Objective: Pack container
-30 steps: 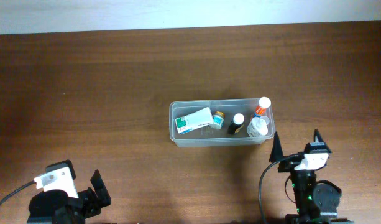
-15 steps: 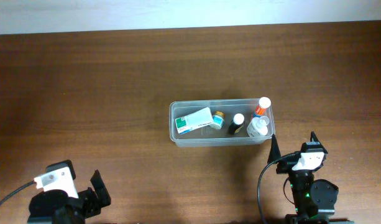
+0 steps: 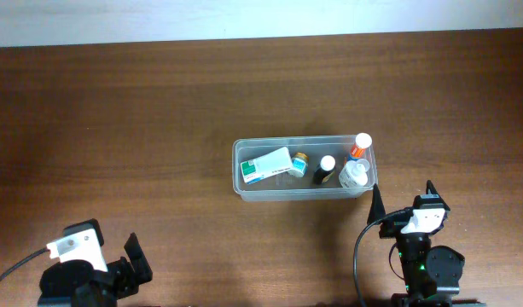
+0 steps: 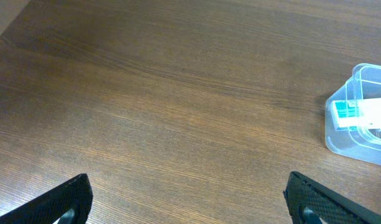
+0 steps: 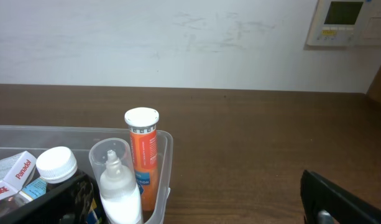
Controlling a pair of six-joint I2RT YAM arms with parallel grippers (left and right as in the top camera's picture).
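Note:
The clear container (image 3: 246,191) stands mid-table. It holds a green and white box (image 3: 268,165), a small capped bottle (image 3: 300,160), a dark bottle with a white cap (image 3: 326,168), a clear bottle of white liquid (image 3: 353,176) and an orange tube (image 3: 360,144). My right gripper (image 3: 404,201) is open and empty, just in front of the container's right front corner. In the right wrist view, the orange tube (image 5: 142,155) and clear bottle (image 5: 119,186) stand behind the container wall (image 5: 167,140), left of the gripper's (image 5: 202,208) centre. My left gripper (image 4: 190,205) is open and empty over bare wood, far left.
The left wrist view shows the container's left end (image 4: 342,134) with the box (image 4: 364,112) at the right edge. A white wall with a thermostat panel (image 5: 345,22) stands behind the table's far edge.
My right gripper has dipped slightly, then held still. The left arm and the container have not moved.

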